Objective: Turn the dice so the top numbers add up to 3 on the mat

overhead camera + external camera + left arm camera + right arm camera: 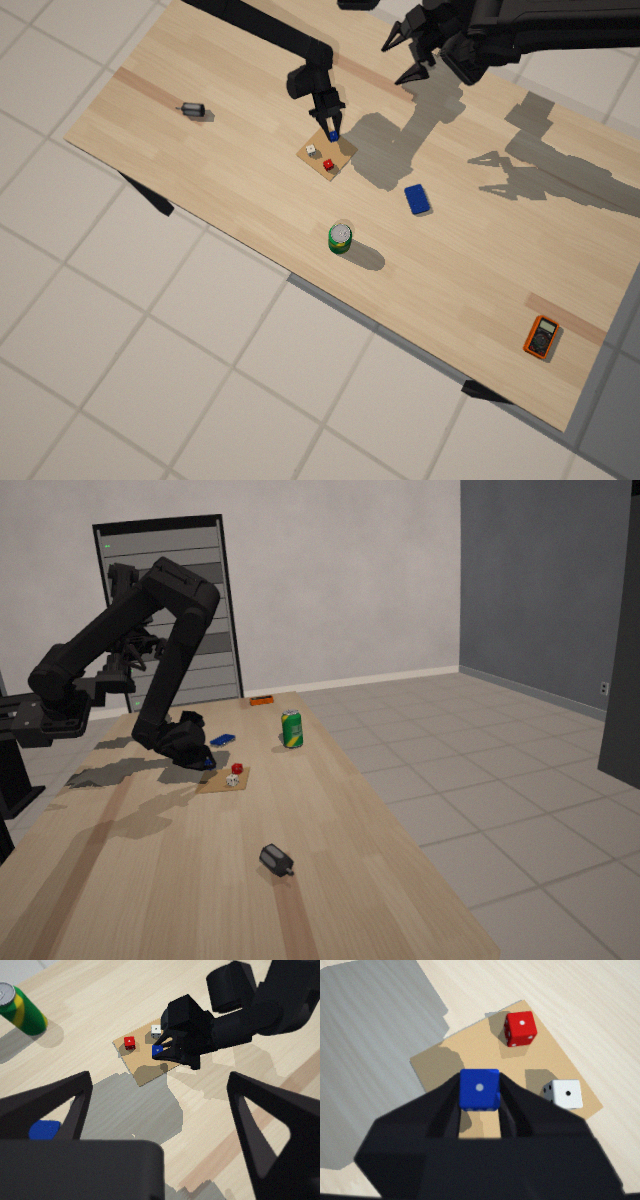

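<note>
The tan mat (342,153) (219,787) (470,1051) bears a red die (328,164) (236,768) (129,1043) (520,1029) and a white die (310,149) (232,779) (156,1031) (565,1094), both flat with one pip on top. My right gripper (333,136) (479,1080) is shut on the blue die (157,1050), whose one-pip face points up, over the mat's edge area by the arm. The gap below the blue die is hard to tell. My left gripper (390,66) (159,1079) is open and empty, high up and away from the mat.
A blue box (417,198) (222,739) and a green can (340,238) (292,729) stand near the mat. A dark motor-like part (193,109) (276,860) lies off to one side. An orange multimeter (541,336) (261,700) lies at the table's far end.
</note>
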### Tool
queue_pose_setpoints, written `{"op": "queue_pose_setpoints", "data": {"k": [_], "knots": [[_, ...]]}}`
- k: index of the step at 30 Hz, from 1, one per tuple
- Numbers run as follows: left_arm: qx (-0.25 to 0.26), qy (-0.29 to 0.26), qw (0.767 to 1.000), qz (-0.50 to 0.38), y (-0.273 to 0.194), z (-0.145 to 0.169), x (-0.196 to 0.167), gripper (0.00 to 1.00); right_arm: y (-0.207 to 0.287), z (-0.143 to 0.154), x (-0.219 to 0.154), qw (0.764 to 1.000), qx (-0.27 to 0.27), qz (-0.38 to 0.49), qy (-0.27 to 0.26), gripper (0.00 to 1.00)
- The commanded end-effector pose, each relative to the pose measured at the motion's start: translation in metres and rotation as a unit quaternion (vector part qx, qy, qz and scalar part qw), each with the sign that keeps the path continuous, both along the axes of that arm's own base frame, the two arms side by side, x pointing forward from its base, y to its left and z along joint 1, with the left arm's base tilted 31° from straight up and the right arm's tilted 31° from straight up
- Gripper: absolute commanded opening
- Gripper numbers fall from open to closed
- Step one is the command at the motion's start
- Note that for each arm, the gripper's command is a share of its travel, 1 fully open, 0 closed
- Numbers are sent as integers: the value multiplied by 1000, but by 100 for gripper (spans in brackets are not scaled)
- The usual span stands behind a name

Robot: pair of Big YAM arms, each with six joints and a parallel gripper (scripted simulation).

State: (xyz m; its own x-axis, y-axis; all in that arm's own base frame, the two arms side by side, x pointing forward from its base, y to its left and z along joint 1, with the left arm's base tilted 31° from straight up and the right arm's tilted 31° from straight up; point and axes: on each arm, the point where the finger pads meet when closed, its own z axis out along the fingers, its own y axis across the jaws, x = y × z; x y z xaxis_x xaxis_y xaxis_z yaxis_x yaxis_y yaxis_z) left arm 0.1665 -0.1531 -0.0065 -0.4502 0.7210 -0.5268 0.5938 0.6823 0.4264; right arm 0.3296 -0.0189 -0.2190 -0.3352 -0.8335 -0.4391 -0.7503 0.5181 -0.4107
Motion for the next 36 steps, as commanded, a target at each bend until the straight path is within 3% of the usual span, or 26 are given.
{"op": "queue_pose_setpoints", "data": {"k": [1, 17, 26, 36], "knots": [[-37, -13, 999, -8, -33, 21, 8, 100, -3, -10, -5, 1000, -1, 7, 7, 19], [-37, -13, 999, -8, -33, 21, 8, 100, -9, -14, -2, 1000, 5, -1, 5, 19], [-37, -13, 999, -8, -33, 21, 8, 100, -19, -37, -5, 1000, 6, 1, 10, 19], [-37, -13, 999, -8, -33, 21, 8, 100, -21, -32, 1, 1000, 5, -1, 3, 19]]}}
